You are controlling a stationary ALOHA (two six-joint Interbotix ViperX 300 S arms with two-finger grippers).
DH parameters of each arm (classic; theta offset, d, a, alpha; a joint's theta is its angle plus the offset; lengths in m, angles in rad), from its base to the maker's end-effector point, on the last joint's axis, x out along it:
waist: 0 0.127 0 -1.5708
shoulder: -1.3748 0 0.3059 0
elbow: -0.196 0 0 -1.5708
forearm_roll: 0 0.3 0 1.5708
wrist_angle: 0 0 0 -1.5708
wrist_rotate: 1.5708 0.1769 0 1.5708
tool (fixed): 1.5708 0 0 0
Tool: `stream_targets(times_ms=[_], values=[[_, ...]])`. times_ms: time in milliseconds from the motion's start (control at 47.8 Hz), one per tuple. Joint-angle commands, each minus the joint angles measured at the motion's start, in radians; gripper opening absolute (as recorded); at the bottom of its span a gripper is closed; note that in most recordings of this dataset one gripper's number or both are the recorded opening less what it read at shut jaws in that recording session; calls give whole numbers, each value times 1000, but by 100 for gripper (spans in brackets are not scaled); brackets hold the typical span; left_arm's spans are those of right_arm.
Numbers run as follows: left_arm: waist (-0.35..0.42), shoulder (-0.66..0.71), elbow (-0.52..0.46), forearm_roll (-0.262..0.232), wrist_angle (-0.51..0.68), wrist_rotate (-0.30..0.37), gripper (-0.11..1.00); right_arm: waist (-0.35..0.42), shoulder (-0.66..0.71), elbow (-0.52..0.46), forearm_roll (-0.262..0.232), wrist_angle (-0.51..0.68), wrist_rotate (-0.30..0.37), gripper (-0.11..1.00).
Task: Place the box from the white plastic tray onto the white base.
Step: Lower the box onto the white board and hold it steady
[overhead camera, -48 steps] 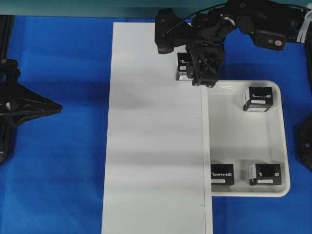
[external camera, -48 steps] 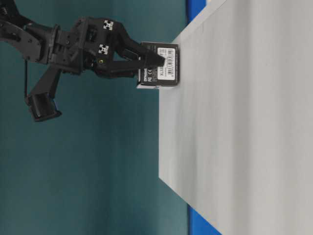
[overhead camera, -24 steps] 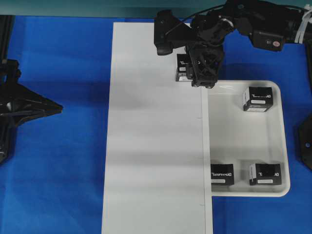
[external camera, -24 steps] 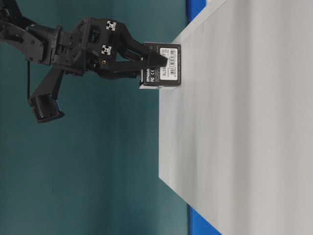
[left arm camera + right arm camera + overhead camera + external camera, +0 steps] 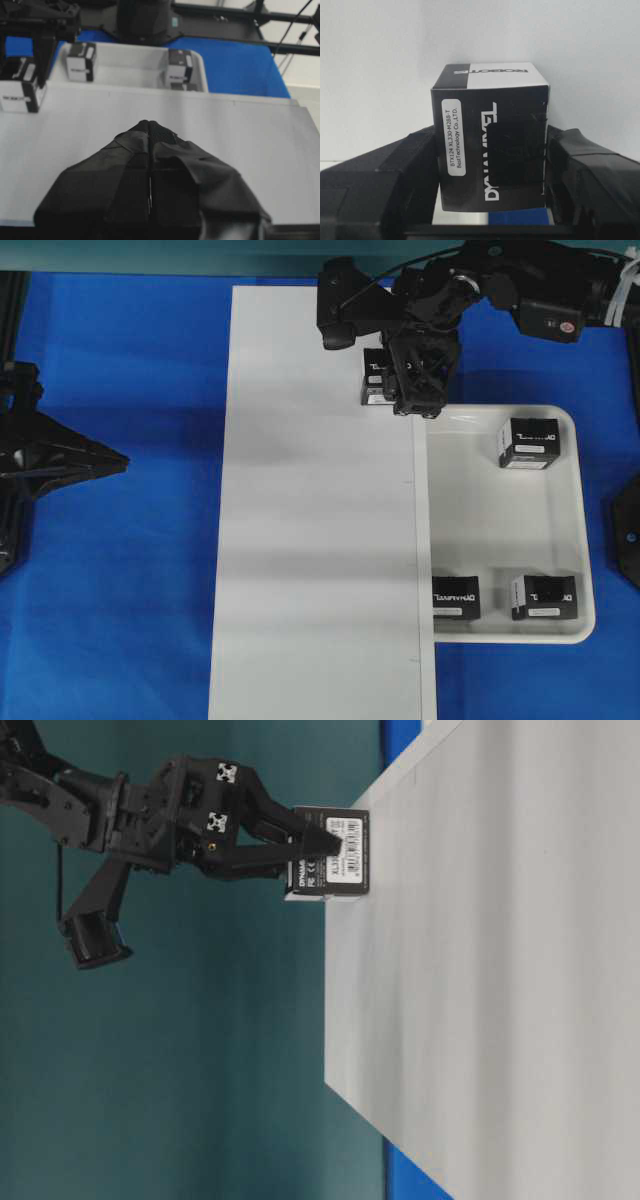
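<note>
blue table [image 5: 120, 570], white base [image 5: 310, 560], teal wall [image 5: 180, 1070]

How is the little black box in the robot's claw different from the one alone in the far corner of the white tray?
The held box sits on the flat white board, clamped by the right end effector. The corner box lies free in the rimmed tray, nothing touching it. Both are small black cubes with white lettering.

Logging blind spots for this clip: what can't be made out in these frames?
- Whether the box rests on the white base: overhead, the right gripper covers it; table-level shows no clear gap.
- Left gripper: overhead, cut off by the left edge.
- White plastic tray: absent from the table-level view.
</note>
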Motion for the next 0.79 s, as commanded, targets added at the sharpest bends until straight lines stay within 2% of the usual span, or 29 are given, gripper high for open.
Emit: stream_targets(times_ms=[0, 774], values=[[-2, 6, -26, 2, -6, 0, -7, 2, 11, -11, -2, 0, -2, 58], [-2, 6, -25, 3, -6, 0, -7, 2, 17, -2, -2, 6, 0, 58]])
